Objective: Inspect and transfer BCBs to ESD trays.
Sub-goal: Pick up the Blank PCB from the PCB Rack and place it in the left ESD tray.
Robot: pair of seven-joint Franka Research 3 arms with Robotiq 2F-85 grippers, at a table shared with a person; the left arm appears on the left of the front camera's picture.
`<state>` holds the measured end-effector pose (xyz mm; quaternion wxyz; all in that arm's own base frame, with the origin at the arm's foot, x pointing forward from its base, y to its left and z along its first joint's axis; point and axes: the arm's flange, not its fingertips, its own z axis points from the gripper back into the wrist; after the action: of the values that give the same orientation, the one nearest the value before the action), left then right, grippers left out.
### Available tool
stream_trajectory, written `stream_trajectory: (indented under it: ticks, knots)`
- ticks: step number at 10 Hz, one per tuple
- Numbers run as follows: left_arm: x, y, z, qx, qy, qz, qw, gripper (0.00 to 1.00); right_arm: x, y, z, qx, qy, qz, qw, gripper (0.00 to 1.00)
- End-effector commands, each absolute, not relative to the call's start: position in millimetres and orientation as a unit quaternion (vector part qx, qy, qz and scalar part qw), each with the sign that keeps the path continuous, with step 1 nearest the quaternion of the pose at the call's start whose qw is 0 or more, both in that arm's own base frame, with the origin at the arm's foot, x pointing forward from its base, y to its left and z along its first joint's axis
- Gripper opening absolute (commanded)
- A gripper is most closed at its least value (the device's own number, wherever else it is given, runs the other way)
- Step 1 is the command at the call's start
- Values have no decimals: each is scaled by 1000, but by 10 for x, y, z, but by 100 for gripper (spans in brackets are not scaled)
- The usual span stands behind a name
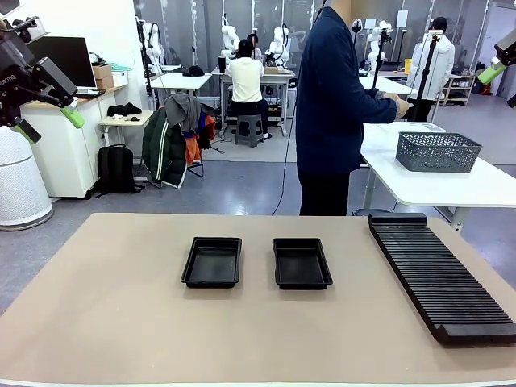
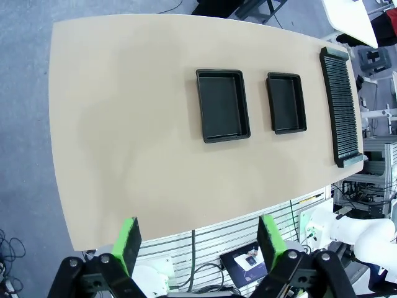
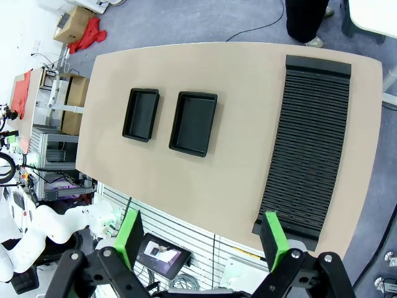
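Note:
Two empty black ESD trays sit side by side mid-table, one on the left and one on the right. The BCBs are out of view. My left gripper hangs high at the upper left, open, far above the table. My right gripper is high at the upper right, open too. From above, the left wrist view has the left gripper open and empty over the table's near edge, with both trays beyond. The right gripper stands likewise open, with the trays below it.
A long black ribbed rack lies along the table's right side. A person stands at the far edge, turned toward a white side table that carries a grey mesh basket.

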<state>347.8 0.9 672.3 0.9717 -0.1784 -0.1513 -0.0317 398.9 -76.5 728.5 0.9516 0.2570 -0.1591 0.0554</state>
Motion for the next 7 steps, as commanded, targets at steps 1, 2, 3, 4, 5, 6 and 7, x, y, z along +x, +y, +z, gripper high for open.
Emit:
stream_trajectory:
  ticks: [1, 2, 3, 4, 5, 6, 7]
  knots:
    - [3476, 2, 6726, -178, -152, -32, 972, 100, 3959, -756, 7270, 257, -158, 57, 952, 100]
    - [3476, 2, 6726, -178, -152, -32, 972, 100, 3959, -756, 7270, 257, -158, 57, 952, 100]
    - [3476, 2, 6726, -178, -152, -32, 972, 100, 3959, -756, 7270, 257, -158, 57, 952, 100]
    - [3476, 2, 6726, -178, -152, -32, 972, 100, 3959, -756, 7270, 257, -158, 57, 952, 100]
    - [3476, 2, 6726, -178, -152, -32, 972, 100, 3959, -756, 7270, 257, -158, 57, 952, 100]
    - [3476, 2, 6726, -178, -152, -32, 972, 100, 3959, -756, 7270, 257, -158, 57, 952, 100]
    - [3476, 2, 6726, -178, -152, -32, 972, 100, 3959, -756, 7270, 257, -158, 57, 952, 100]
